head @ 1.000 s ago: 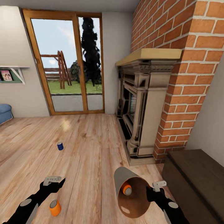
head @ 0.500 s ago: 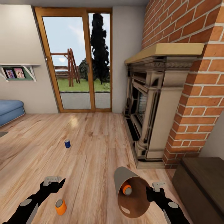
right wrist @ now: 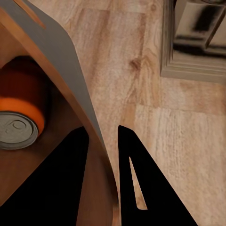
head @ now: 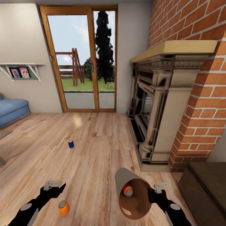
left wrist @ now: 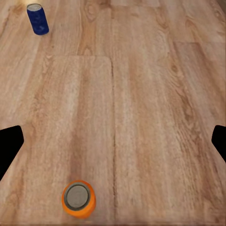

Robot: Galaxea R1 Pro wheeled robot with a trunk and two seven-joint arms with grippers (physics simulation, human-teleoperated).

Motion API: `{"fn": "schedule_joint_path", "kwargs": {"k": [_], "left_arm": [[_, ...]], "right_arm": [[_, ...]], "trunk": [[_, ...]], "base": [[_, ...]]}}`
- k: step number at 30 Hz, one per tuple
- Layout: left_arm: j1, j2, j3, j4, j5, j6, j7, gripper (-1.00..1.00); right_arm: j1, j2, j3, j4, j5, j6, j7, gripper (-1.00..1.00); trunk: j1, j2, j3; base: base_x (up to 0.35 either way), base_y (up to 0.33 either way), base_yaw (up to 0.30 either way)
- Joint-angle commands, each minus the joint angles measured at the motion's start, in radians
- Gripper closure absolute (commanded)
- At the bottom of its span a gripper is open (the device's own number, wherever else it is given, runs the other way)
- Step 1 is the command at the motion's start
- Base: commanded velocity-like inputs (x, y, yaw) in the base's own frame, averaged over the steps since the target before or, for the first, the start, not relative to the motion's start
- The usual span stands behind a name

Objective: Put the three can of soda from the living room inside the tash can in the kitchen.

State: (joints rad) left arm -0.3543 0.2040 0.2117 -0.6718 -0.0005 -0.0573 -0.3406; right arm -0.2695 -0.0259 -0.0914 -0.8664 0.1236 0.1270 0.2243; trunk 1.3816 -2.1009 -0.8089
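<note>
your right gripper [head: 156,190] is pinching the rim of the grey trash can [head: 121,182], one finger inside the wall and one outside, and the can is tipped so its brown mouth faces you. one orange soda can [head: 127,191] already lies inside it, on its side. a second orange soda can [head: 63,207] stands on the wood floor [head: 94,157] just below your left gripper [head: 52,185], at about 5 o'clock from it. in the left wrist view that gripper's two fingers are spread wide apart with nothing between them, and the can is near but not yet in the gap. the dark blue soda can [head: 71,143] stands well apart, up at 12 o'clock from the left gripper, toward the glass doors [head: 83,59]. these cans are likely light, hard and smooth, so they can slip or roll. take the orange one around its round middle, not by the grey top, and squeeze gently so it does not pop out. a bump could knock it over and send it rolling. the trash can looks stiff and light, but it hangs from one thin rim, so it may swing. keep its mouth tipped up so the can inside does not slide out.
</note>
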Motion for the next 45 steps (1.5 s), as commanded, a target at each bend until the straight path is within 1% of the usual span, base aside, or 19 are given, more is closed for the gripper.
{"fn": "schedule_joint_path", "kwargs": {"k": [1, 13, 19, 23, 31, 32, 34, 35, 36, 37, 38, 40, 41, 42, 45], "left_arm": [[0.0, 0.0, 0.0, 0.002, 0.0, 0.0, 0.0, -1.0], [0.0, 0.0, 0.0, 0.011, 0.0, -0.001, 0.0, -1.0], [0.0, 0.0, 0.0, 0.012, 0.0, -0.001, 0.0, -1.0], [0.0, 0.0, 0.0, 0.012, -0.001, 0.0, 0.0, -1.0], [0.0, 0.0, 0.0, 0.012, -0.001, 0.001, 0.001, -1.0], [0.0, 0.0, 0.0, 0.012, -0.001, 0.002, 0.002, -1.0], [0.0, 0.0, 0.001, 0.031, -0.002, 0.007, 0.008, -1.0], [-0.001, 0.0, 0.002, 0.045, -0.002, 0.009, 0.013, -1.0], [-0.003, -0.001, 0.002, 0.081, 0.0, 0.013, 0.03, -1.0], [-0.009, -0.001, 0.002, 0.115, 0.002, 0.025, 0.054, -1.0], [-0.023, 0.0, 0.002, 0.138, 0.004, 0.059, 0.079, -1.0], [-0.053, 0.0, 0.001, 0.156, 0.004, 0.129, 0.106, -1.0], [-0.073, 0.0, 0.0, 0.163, 0.004, 0.176, 0.121, -1.0], [-0.13, 0.0, -0.001, 0.183, 0.003, 0.31, 0.166, -1.0], [-0.171, 0.001, -0.001, 0.197, 0.002, 0.391, 0.201, -1.0]], "right_arm": [[0.0, 0.0, 0.0, -0.002, -0.007, 0.0, 0.003, 1.0], [0.0, 0.0, 0.0, -0.001, -0.007, 0.001, 0.005, 1.0], [0.0, 0.0, -0.001, -0.001, -0.007, -0.004, 0.005, 1.0], [0.0, -0.001, -0.001, -0.001, -0.007, -0.002, -0.003, 1.0], [-0.005, -0.002, -0.005, -0.001, -0.007, 0.007, -0.008, 1.0], [-0.006, -0.001, -0.005, -0.001, -0.007, 0.011, -0.008, 1.0], [-0.009, -0.001, -0.004, -0.001, -0.007, 0.05, -0.008, 1.0], [-0.011, -0.001, -0.004, -0.001, -0.007, 0.068, -0.008, 1.0], [-0.013, 0.0, -0.004, -0.002, -0.007, 0.104, -0.008, 1.0], [-0.016, 0.0, -0.003, -0.002, -0.007, 0.131, -0.008, 1.0], [-0.022, 0.0, -0.002, -0.003, -0.007, 0.15, -0.009, 1.0], [-0.034, 0.001, 0.0, -0.004, -0.007, 0.163, -0.009, 1.0], [-0.041, 0.002, 0.0, -0.004, -0.007, 0.17, -0.009, 1.0], [-0.066, 0.002, 0.001, -0.006, -0.007, 0.208, -0.009, 1.0], [-0.101, 0.002, 0.002, -0.009, -0.007, 0.27, -0.009, 1.0]], "trunk": [[0.0, 0.0, -0.001], [0.0, 0.0, -0.018], [0.0, 0.0, -0.021], [0.0, 0.0, -0.021], [0.0, 0.0, -0.021], [0.0, 0.0, -0.022], [0.0, 0.0, -0.022], [0.0, 0.0, -0.022], [0.0, 0.0, -0.022], [0.0, 0.0, -0.022], [0.0, 0.0, -0.022], [0.0, 0.0, -0.022], [0.0, 0.0, -0.022], [0.0, 0.0, -0.022], [0.0, 0.0, -0.022]], "base": [[0.002, 0.0, 0.003], [0.0, 0.0, 0.0], [0.012, 0.0, 0.0], [0.163, 0.0, 0.0], [0.28, 0.0, 0.0], [0.237, 0.0, 0.0], [0.175, 0.0, 0.0], [0.128, 0.0, 0.0], [0.082, 0.0, 0.0], [0.052, 0.0, 0.0], [0.034, 0.0, 0.0], [0.024, 0.0, 0.0], [0.017, 0.0, 0.0], [0.009, 0.0, 0.0], [0.006, 0.0, 0.0]]}}
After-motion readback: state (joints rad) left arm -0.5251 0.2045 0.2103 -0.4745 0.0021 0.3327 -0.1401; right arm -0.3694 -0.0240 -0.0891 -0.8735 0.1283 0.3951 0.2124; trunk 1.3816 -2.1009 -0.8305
